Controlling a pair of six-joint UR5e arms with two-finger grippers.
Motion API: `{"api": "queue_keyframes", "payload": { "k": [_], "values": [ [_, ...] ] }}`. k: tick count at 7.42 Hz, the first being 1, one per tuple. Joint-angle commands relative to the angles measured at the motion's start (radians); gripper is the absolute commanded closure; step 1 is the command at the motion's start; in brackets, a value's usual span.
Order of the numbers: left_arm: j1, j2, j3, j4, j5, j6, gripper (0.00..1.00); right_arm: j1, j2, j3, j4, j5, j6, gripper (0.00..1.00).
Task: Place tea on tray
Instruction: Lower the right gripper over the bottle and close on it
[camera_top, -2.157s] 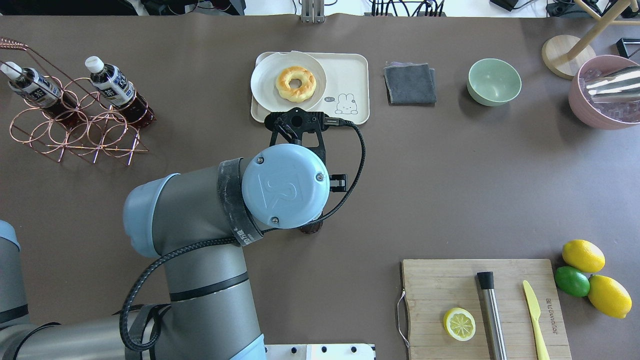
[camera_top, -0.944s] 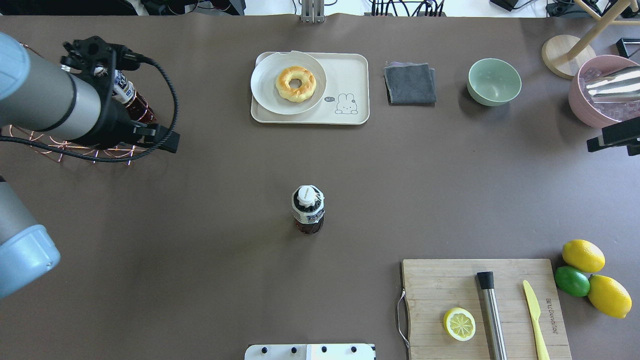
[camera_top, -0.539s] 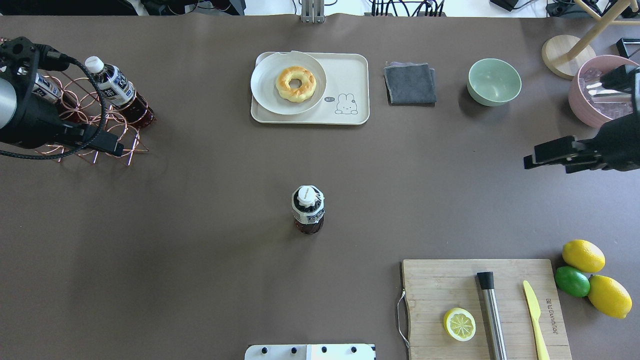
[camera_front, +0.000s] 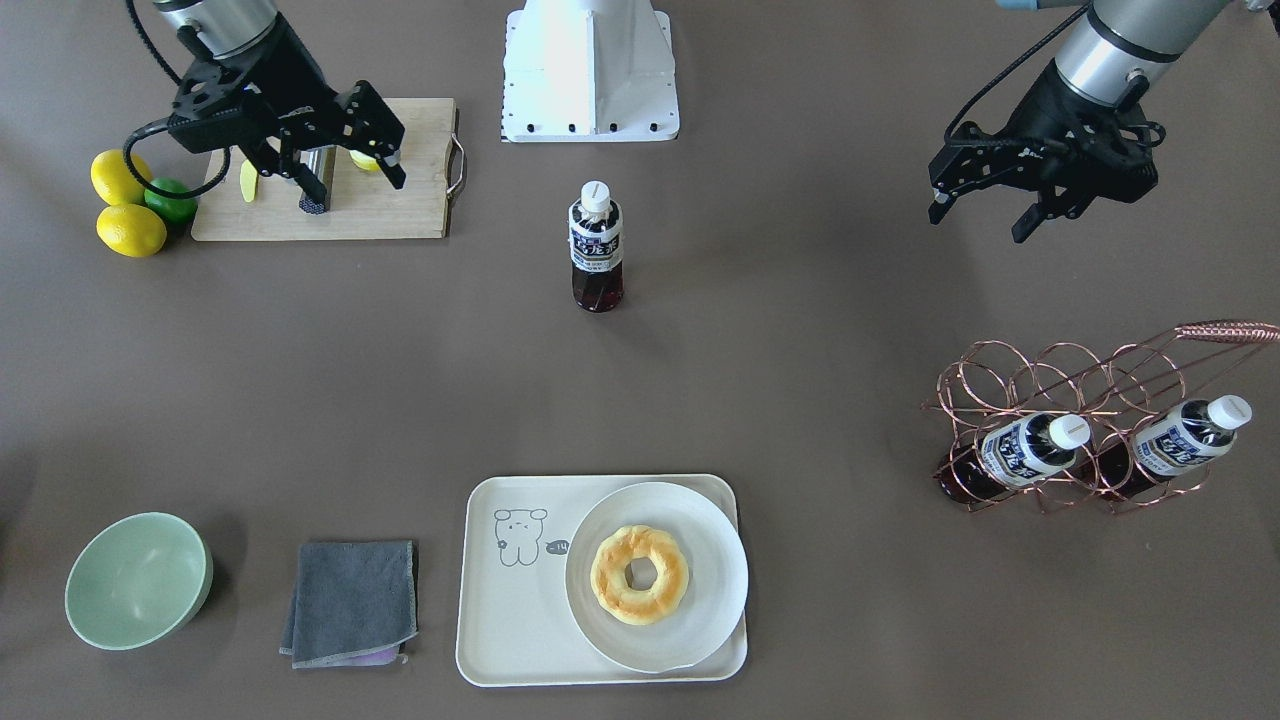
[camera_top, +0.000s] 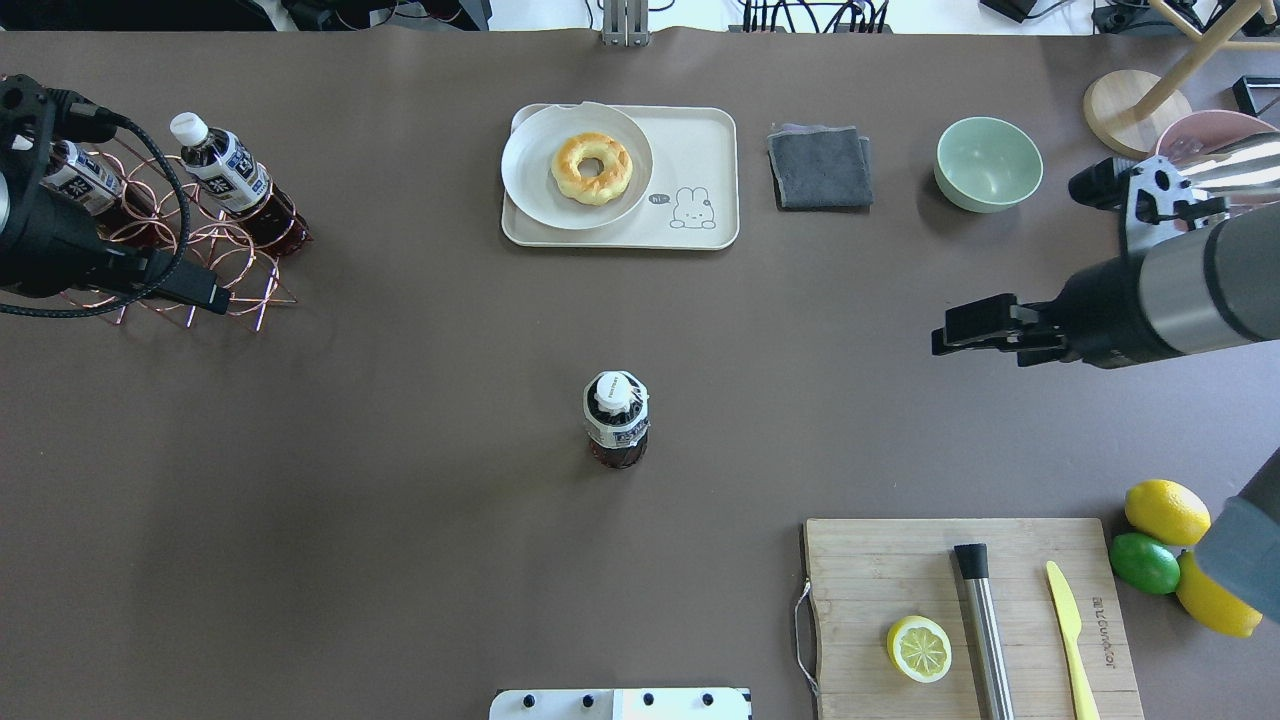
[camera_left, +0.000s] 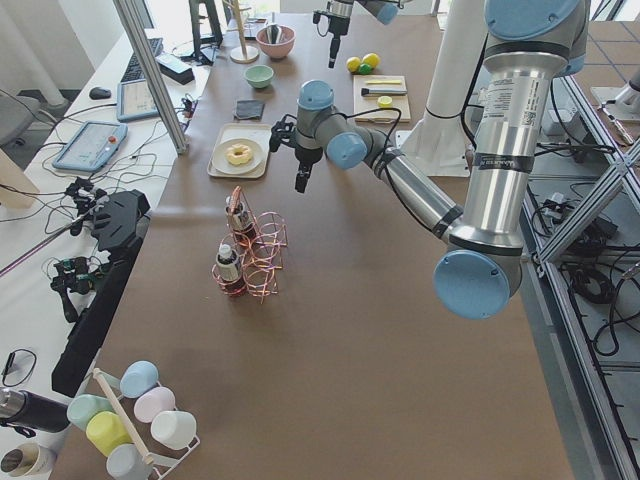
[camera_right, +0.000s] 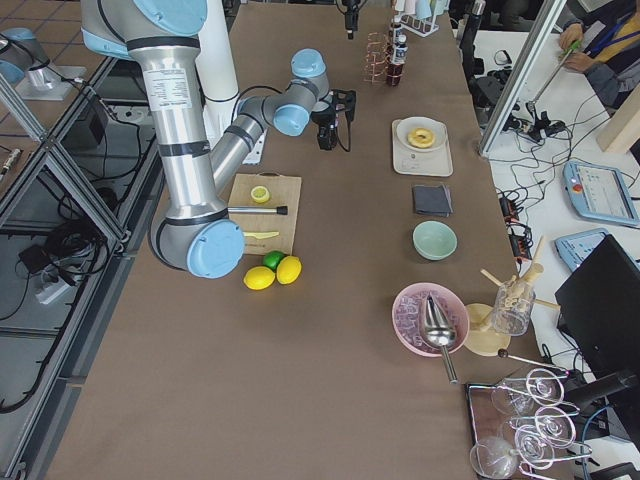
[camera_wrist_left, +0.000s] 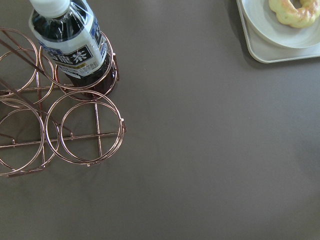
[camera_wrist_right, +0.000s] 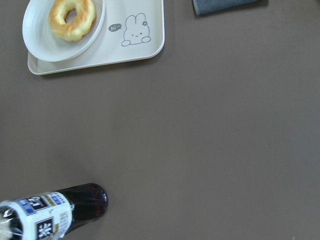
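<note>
Nearest my base lies the wooden cutting board (camera_top: 870, 580) — grainy, with a wire handle — carrying a lemon half (camera_top: 919, 648), a steel rod with a black cap (camera_top: 983, 630) and a thin yellow plastic knife (camera_top: 1070, 630). Beside it, my right arm's blue elbow cuts off part of one whole lemon (camera_top: 1215, 610).

Mid-table the tea (camera_top: 616, 420) stands upright and alone on the matte brown table cover (camera_top: 400, 500): clear plastic, dark liquid, white screw cap, white-and-blue label. Neither gripper touches it. My right gripper (camera_front: 355, 188) hangs above the table, its two black fingers spread with nothing between them. My left gripper (camera_front: 980, 213) is likewise parted and empty, near the copper wire rack (camera_front: 1080, 400), whose rings hold two more bottles (camera_front: 1030, 450), upright. In the overhead view my left wrist hides a small part of one.

Farthest, well apart from the tea, sits the cream tray (camera_top: 700, 150) — round-cornered, raised rim — under a round white plate (camera_top: 535, 190) bearing a golden ring doughnut (camera_top: 592, 168). A folded grey cloth (camera_top: 820, 167) and a pale green bowl (camera_top: 988, 163) lie to its right.
</note>
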Motion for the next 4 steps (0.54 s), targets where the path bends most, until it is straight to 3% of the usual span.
{"api": "queue_keyframes", "payload": {
  "k": [1,2,4],
  "values": [
    [-0.076,0.061,0.022,0.001,-0.002,0.149,0.03,-0.138,0.300,-0.002,-0.356,-0.144,0.039,0.03],
    [-0.112,0.066,0.042,0.001,-0.004,0.193,0.03,-0.184,0.377,-0.008,-0.418,-0.197,0.056,0.06],
    [-0.194,0.124,0.071,-0.003,-0.005,0.304,0.03,-0.194,0.535,-0.125,-0.494,-0.209,0.065,0.06]
  ]
}}
